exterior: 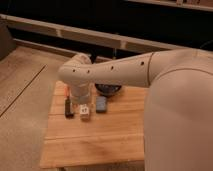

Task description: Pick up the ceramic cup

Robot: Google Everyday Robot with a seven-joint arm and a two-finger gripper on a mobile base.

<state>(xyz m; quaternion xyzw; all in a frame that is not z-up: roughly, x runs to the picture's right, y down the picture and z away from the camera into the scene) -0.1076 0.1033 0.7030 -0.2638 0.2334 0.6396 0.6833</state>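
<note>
Gripper (83,107): hung low over the bench (100,145), near its back left corner, under the bent wrist of your arm (130,70). You could not tell whether it was clenched or released.
Ceramic cup: you could not tell it apart from the gripper. A small pale shape (85,114) sat below the gripper's tip.
Neighbours: the shape lay between a dark bar (68,106) and a blue-grey block (101,104), with a black bowl (109,90) behind the block.

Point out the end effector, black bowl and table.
end effector (82,105): camera view, lower end, above the table's left side
black bowl (109,90): camera view, rim below the arm (125,72)
table (100,137): camera view, bare front boards
</note>
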